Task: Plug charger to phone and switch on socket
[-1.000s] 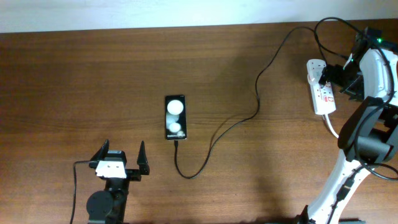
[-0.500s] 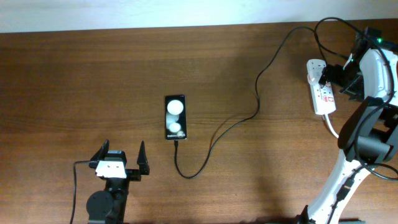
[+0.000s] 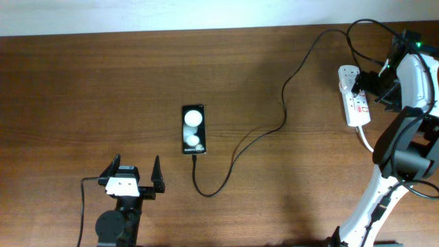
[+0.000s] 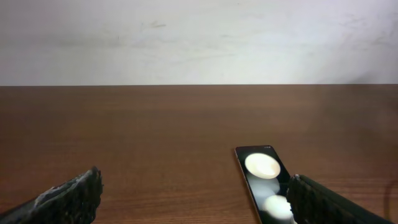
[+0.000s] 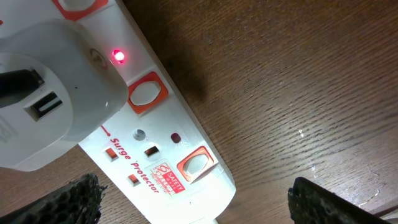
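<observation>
Status: the small black glossy phone [image 3: 193, 130] lies flat mid-table on the brown wooden table [image 3: 82, 82]. The thin black charger cable [image 3: 284, 113] meets its near end. It looks plugged, but you can't confirm full seating from overhead.

The long white power strip [image 3: 354, 103] sits at the far right edge, with the right gripper [image 5: 193, 202] just over it, fingers spread and holding nothing. The left gripper [image 3: 136, 168] is parked near the phone, also spread and empty.

In the wrist view, a small red LED [image 5: 117, 56] glows beside the white plug adapter [image 5: 50, 99], next to a white rocker switch with an orange-red surround [image 5: 147, 93]. I read that as the socket live.

To do this step well:
- Check the lit LED belongs to the adapter's outlet, not a neighbour.
- If you press again, use one fingertip square on that rocker. A second push likely turns it off.
- Don't shove the strip, because the cable would tug the phone.
- Lift straight up, clear of the adapter and cable.
</observation>
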Motion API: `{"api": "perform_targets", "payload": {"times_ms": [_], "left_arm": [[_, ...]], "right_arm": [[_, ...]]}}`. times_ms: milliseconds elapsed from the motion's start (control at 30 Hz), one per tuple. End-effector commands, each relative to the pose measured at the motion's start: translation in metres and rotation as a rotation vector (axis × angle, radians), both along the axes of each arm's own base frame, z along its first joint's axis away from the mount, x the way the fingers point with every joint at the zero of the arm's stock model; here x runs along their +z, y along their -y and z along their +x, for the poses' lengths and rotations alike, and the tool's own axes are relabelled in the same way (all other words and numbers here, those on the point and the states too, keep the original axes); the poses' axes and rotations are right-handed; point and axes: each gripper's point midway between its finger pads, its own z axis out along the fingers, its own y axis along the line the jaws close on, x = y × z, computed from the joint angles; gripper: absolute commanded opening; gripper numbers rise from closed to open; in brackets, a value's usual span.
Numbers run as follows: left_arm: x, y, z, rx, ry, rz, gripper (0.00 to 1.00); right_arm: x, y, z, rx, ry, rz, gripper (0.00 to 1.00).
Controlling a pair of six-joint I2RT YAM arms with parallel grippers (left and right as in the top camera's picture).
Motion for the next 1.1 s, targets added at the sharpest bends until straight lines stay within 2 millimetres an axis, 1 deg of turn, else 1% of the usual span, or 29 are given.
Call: {"api": "perform_targets", "payload": {"times_ms": [0,433,500,567,633,767,900,967,1067], "left_arm": [[-0.001,0.001,0.0,-0.011,0.002,0.018,0.99],[-0.001,0.001,0.0,-0.011,0.002,0.018,0.99],[0.0,0.001,0.0,-0.011,0.002,0.018,0.99],[-0.001,0.001,0.0,-0.011,0.002,0.018,0.99],[-0.001,0.001,0.0,-0.011,0.002,0.018,0.99],[-0.001,0.001,0.0,-0.011,0.002,0.018,0.99],[-0.001,0.001,0.0,-0.011,0.002,0.018,0.99],[-0.001,0.001,0.0,-0.011,0.002,0.018,0.99],[-0.001,0.001,0.0,-0.011,0.002,0.018,0.99]], "right_arm": [[0.003,0.003,0.001,-0.003,0.005,-0.011,0.99],[0.003,0.003,0.001,-0.003,0.005,-0.012,0.99],[0.005,0.003,0.001,-0.003,0.009,-0.013,0.99],[0.011,0.003,0.002,-0.002,0.022,-0.018,0.99],[0.022,0.003,0.003,-0.001,0.043,-0.027,0.99],[0.05,0.004,0.004,-0.002,0.102,-0.05,0.99],[0.086,0.003,0.003,-0.002,0.174,-0.079,0.99],[0.108,0.003,0.001,-0.002,0.219,-0.098,0.99],[0.132,0.001,-0.002,-0.003,0.268,-0.118,0.98]]}}
